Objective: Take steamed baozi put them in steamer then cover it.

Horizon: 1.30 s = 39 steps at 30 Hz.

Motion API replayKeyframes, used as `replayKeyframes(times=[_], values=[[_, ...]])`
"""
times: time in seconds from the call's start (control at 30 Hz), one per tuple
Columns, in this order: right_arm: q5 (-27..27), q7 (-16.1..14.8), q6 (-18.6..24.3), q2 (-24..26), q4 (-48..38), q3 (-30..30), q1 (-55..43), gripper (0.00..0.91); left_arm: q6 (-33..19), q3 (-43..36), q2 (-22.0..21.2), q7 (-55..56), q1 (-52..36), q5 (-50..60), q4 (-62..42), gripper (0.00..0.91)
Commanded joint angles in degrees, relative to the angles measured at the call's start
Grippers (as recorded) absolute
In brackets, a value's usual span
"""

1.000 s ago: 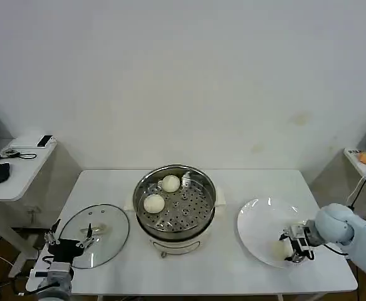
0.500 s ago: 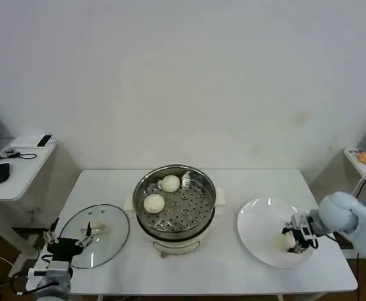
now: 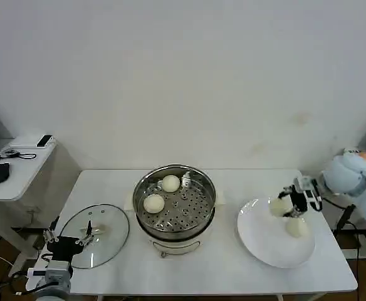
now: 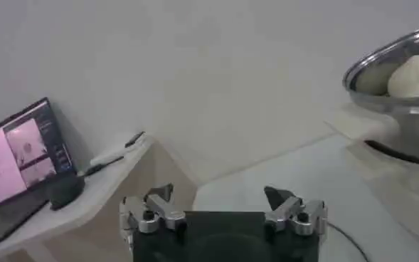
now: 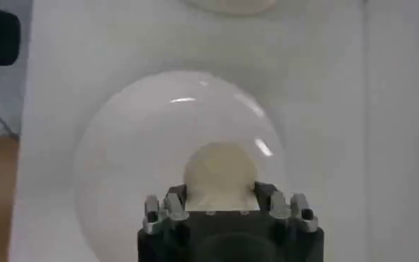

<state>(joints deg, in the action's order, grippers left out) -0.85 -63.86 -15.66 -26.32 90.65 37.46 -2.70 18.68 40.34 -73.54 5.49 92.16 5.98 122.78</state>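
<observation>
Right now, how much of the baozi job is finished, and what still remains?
About half is done. Two baozi already sit on the perforated tray of the steamer. The right gripper holds a third baozi lifted above the white plate, while a fourth lies on that plate. The cover rests on the table beside the steamer, with the left gripper open near it. Remaining: two baozi, then covering.

The head camera looks forward and down from high up, taking in the whole white table [image 3: 233, 276] against the wall. The left wrist camera sits low near the table's left end, aimed level past the steamer [image 4: 401, 107], which the head view also covers. The right wrist camera looks straight down, close above the white plate [image 5: 124, 142], likewise shared.
</observation>
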Motion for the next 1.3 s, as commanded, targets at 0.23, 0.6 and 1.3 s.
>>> replayKeyframes(times=[0.23,0.6,1.3], values=[[9.05,0.37,-0.45,-16.55,-2.47,21.07,-30.39,0.655,0.07,1.9,-0.28,-0.03,0.91,-0.11,0.61,0.907],[10.94,-0.98,3.25,-34.11,-8.3,24.32,-29.96,0.655,0.01,4.82,-0.76,-0.05,2.3,-0.31,1.53,0.907],[3.75,-2.31,13.82,-43.05,-9.29,29.54,-22.57,0.655,0.17,7.06,-1.62,-0.1,2.96,-0.72,2.09,0.907]])
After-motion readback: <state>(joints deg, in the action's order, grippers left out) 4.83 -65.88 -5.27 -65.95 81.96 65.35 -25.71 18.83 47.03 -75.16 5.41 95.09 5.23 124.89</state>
